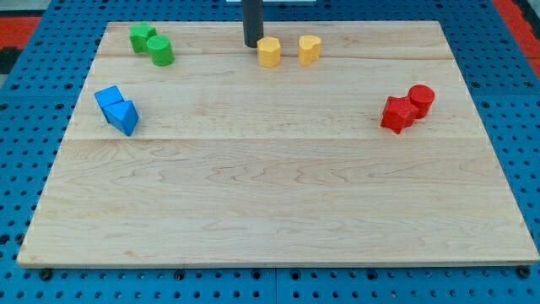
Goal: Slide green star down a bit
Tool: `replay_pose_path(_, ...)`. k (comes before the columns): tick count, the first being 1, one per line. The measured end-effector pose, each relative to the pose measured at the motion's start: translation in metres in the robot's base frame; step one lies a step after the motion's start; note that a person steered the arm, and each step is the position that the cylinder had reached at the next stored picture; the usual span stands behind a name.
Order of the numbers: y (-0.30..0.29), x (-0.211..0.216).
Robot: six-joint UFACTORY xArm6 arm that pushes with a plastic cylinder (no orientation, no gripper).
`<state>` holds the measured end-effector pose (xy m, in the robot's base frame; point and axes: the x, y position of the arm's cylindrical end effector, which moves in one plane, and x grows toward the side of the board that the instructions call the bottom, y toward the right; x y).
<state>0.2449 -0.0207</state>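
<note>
Right now my tip (252, 44) sits at the desk's (278, 211) top edge, touching the left yellow block (268, 51), well right of the green star (141, 37). No jaws exist on this rod. Heading left carelessly could clip the green cylinder (160, 51) touching the star's lower right, dragging both down together.
</note>
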Motion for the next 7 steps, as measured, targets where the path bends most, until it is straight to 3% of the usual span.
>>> replay_pose_path(2, 0.014, 0.002)
replay_pose_path(4, -0.045, -0.052)
replay_pose_path(7, -0.066, -0.053)
